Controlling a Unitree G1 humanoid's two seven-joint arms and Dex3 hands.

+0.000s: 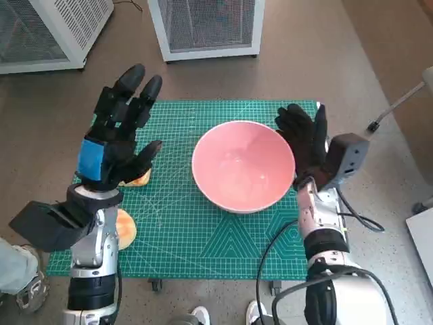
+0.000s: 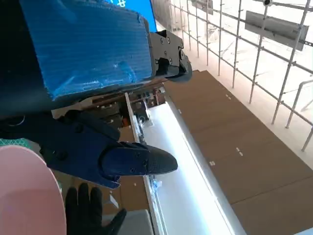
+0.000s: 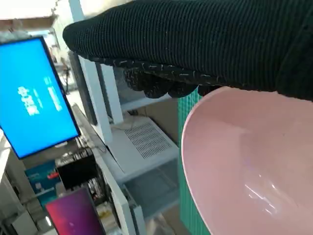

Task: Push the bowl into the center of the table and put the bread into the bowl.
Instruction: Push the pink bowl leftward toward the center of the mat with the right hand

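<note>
Covering most of the small table was a green cutting mat [image 1: 203,237], its long axis running from 9 to 3 o'clock in the head view. Near the mat's middle, slightly toward 2 o'clock, a pink bowl [image 1: 243,166] was seen standing upright, its mouth turned up at the camera and nothing lying inside it. At the bowl's 3 o'clock side the gloved right hand [image 1: 306,143] was placed against the rim, fingers spread and extended toward 12 o'clock, nothing being gripped. The left hand [image 1: 120,135] was raised over the mat's 9 o'clock edge, well apart from the bowl, its fingers apart and pointed toward 12 o'clock, with nothing held. Partly hidden beneath that hand, a piece of bread [image 1: 140,179] was visible on the mat; its long axis could not be judged. A second rounded bread piece [image 1: 126,229] lay at 7 o'clock, half covered by the left forearm. Two white grilled cabinets [image 1: 203,27] were noted on the floor beyond 12 o'clock.
</note>
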